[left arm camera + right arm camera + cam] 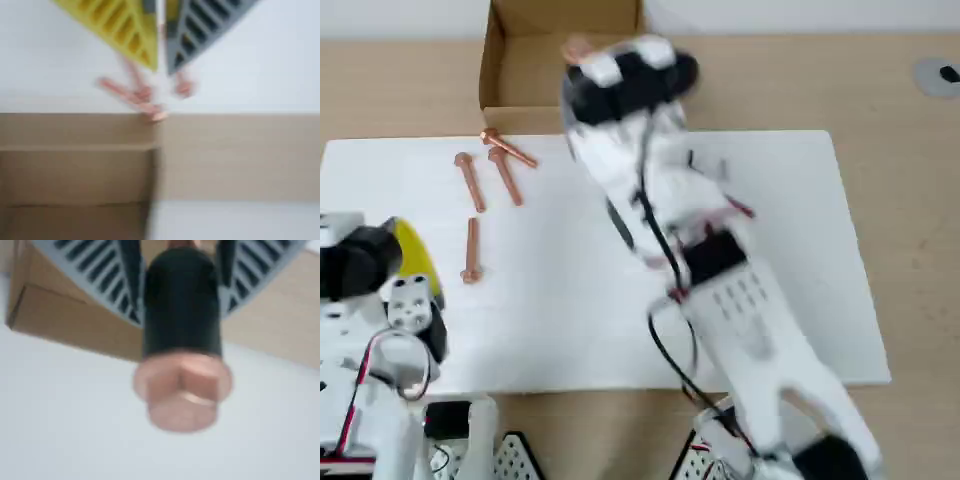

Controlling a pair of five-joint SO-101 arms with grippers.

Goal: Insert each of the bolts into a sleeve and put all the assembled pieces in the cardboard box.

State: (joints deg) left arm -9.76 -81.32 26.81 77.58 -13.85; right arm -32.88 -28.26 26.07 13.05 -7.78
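Fingers [90, 275] of the right gripper [181, 290]: I see the two grey ribbed pads pressed against either side of a black sleeve [182, 305] and holding it firmly. A copper bolt [182, 390] sits inside the sleeve, with its hexagonal head showing beyond one end of the sleeve and its shank beyond the other. Behind the held piece I see a wall of the cardboard box [75, 325], and beneath it the white sheet [65, 430]. From the high view, this gripper stands just in front of the box, at the corner on its own arm's side, and the arm stretches diagonally across the sheet from the near edge of the table [905, 180]. Left gripper [161, 64]: the yellow finger [125, 30] and the grey finger [205, 25] have their tips almost together, separated by only a thin sliver, and I see nothing between them. This gripper sits at the sheet's near left corner, well apart from the box. Four loose bolts [470, 182] lie flat on the sheet between the left gripper and the box. Three are grouped near the box's front corner, two of them with their heads close together. The fourth lies alone, nearer the left gripper. The box rests on the table, just beyond the sheet's far edge.
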